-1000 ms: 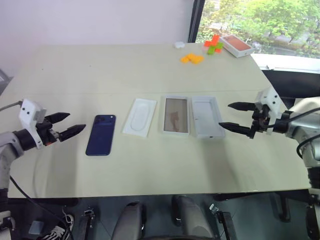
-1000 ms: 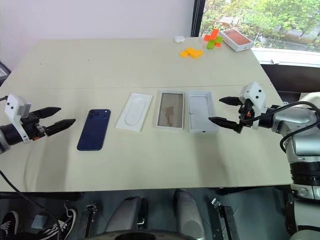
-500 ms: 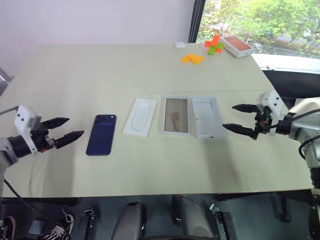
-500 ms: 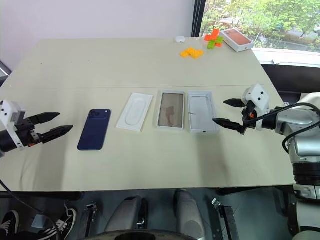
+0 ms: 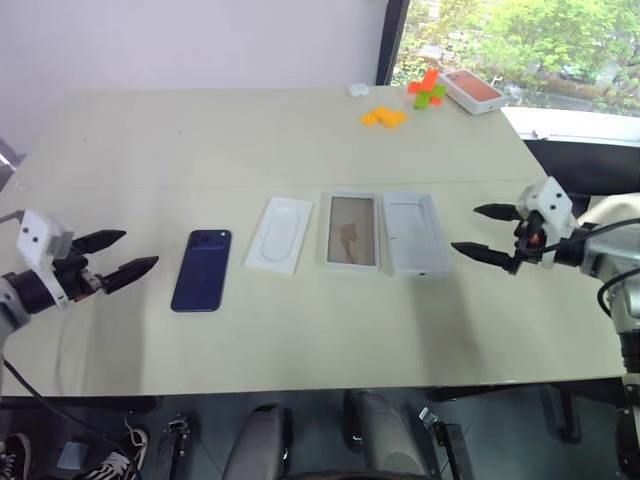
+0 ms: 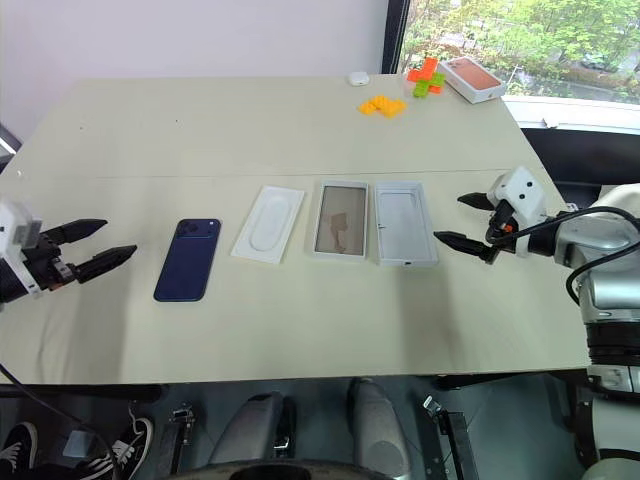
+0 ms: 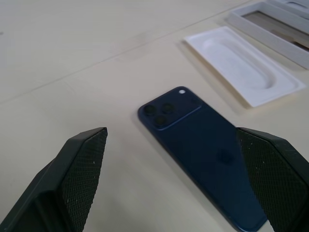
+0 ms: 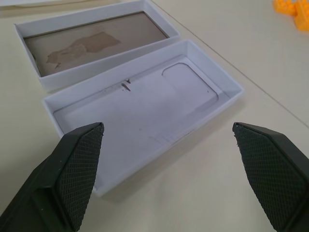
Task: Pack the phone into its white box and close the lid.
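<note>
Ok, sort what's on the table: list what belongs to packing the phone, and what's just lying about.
For the job:
- slim dark navy-blue phone, lying flat
- shallow white cardboard box
- white tray with brownish inside, probably the upturned lid
- left gripper and right gripper, both open

Lying about:
- flat white insert with oval recess
- orange-topped box
- orange and green blocks
- small white object

No readable text anywhere on this table. The phone [image 7: 203,159] lies back up, glossy navy, and there's only a faint round mark at mid-back, possibly a logo, too dim to make out. The white box [image 8: 145,111] shows bare moulded white inside, no print. The tray beside it [image 8: 91,41] has a brownish inner face with a darker blotch, no letters. The box with the orange-red top [image 6: 473,78] at the far edge is too small to read.
</note>
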